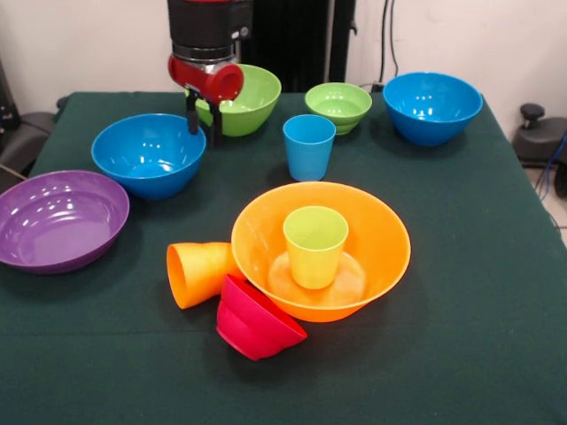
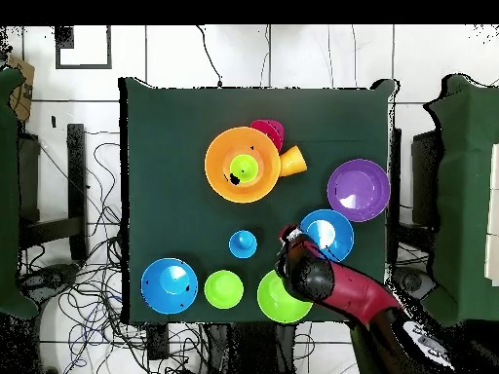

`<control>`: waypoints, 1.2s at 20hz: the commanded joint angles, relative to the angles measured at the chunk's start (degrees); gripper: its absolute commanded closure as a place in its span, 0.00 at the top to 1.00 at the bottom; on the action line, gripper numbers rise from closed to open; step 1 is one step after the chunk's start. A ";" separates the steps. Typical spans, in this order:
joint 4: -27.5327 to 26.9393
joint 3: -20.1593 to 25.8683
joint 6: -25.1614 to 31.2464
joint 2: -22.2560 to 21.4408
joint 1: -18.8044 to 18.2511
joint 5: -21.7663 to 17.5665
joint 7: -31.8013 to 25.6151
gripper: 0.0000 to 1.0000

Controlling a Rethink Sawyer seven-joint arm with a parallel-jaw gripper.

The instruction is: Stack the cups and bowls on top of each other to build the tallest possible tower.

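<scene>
Cup [image 1: 315,245], lime green, stands in orange bowl [image 1: 381,232] (hand [image 1: 203,123] released, empty).

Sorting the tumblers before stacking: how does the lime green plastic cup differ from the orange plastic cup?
The lime green plastic cup stands upright, mouth up; the orange plastic cup lies on its side, mouth towards the left in the front view. The lime green cup sits inside the big orange plastic bowl; the orange cup lies on the green tablecloth beside that bowl. Both are glossy and tapered.

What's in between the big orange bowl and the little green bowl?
The blue cup stands between the big orange bowl and the little green bowl; the front view shows it best.
</scene>
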 commanded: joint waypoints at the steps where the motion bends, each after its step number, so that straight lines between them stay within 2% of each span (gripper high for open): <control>1: -2.99 3.26 6.19 -0.55 -0.23 1.56 4.47 1.00; 9: -8.79 3.03 2.37 6.97 0.38 0.99 4.05 1.00; 17: -11.91 2.68 1.10 10.47 0.79 0.60 4.17 1.00; 24: -12.82 2.28 1.35 11.12 0.37 -0.38 3.61 1.00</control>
